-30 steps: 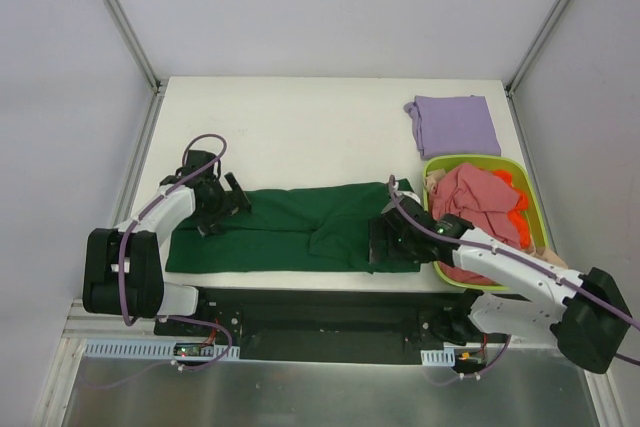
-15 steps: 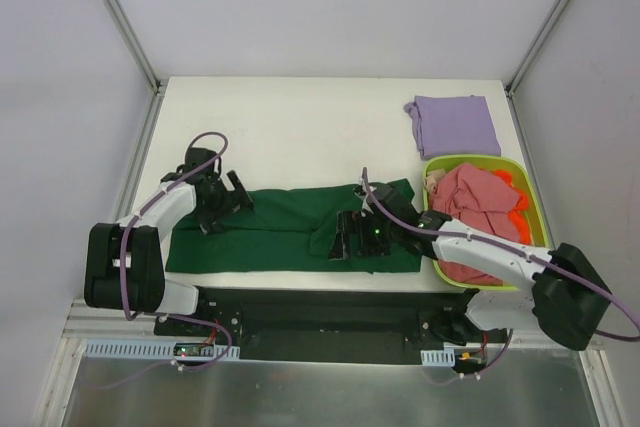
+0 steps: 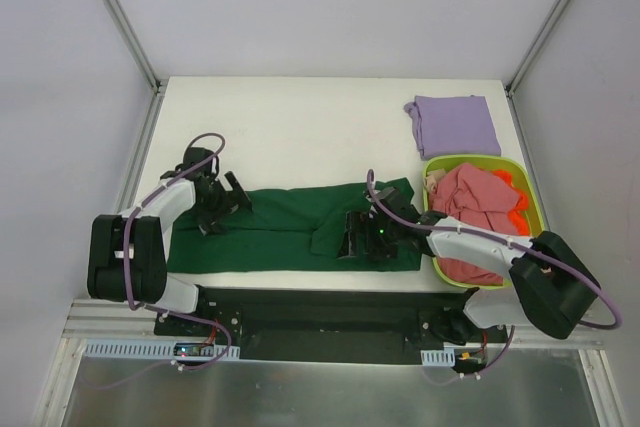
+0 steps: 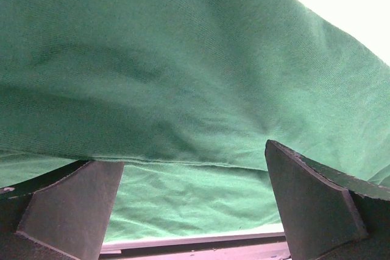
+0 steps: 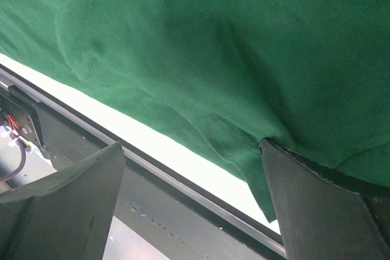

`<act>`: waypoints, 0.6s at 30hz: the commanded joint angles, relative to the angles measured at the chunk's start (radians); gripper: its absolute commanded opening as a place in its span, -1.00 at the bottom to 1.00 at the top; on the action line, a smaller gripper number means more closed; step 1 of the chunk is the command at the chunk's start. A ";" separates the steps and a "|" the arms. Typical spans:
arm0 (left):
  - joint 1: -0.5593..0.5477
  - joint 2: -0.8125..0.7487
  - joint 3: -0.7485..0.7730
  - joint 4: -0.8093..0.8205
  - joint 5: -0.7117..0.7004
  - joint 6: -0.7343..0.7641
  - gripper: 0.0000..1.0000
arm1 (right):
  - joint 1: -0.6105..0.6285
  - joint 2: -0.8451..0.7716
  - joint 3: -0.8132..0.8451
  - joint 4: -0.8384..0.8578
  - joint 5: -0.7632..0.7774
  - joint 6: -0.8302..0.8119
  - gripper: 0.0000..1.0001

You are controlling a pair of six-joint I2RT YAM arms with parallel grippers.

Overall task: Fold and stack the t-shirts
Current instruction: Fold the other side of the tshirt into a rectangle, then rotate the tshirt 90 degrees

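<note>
Dark green t-shirt (image 3: pixel 285 227) lies as a long flat strip on the counter (image 3: pixel 300 137), stretched between the two end effectors, one at each end. It is not a compact fold yet, and there is a rumpled ridge just left of the right end effector (image 3: pixel 360 235). That end effector is down on the shirt's right end, fingers (image 5: pixel 67 202) spread wide. A stitched hem (image 5: pixel 234 132) runs up to one fingertip and touches it, but nothing is pinched. The counter's near edge and the mounting rail (image 5: pixel 183 181) sit just nearer than this end effector. Left end effector (image 3: pixel 215 203) is low on the shirt's left end, fingers (image 4: pixel 317 205) also spread and holding nothing; cloth fills its wrist view.

Likely risks:
- If the right end effector closes here, it may catch only the top layer or just the hem. The lift would then peel one layer and leave the fold lopsided.
- A grab this close to the near edge could drag cloth off the counter or clip the rail.
- The ridge could get folded in as a crease.
- Uneven pulls from the two ends would skew the strip.

Lime basket (image 3: pixel 470 160) with the pinkish-red t-shirt (image 3: pixel 475 202) heaped in it stands just right of the right end effector, and that arm's forearm passes close by, so a wide swing could knock it. Lilac t-shirt (image 3: pixel 455 125) lies folded well beyond, at the far right.
</note>
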 commanded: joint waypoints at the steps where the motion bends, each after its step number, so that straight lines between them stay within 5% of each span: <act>1: 0.011 0.030 0.001 -0.007 -0.015 0.026 0.98 | -0.011 -0.006 0.021 -0.061 -0.028 -0.088 0.93; 5: 0.013 0.039 0.004 -0.007 -0.009 0.023 0.98 | -0.013 -0.112 0.080 -0.115 -0.065 -0.124 0.93; 11: 0.013 0.071 0.010 -0.007 -0.030 -0.008 0.98 | -0.014 -0.264 0.081 -0.278 0.148 -0.086 0.93; 18: 0.013 0.065 0.007 0.004 -0.018 -0.022 0.98 | -0.052 -0.114 0.116 -0.284 0.234 -0.029 0.93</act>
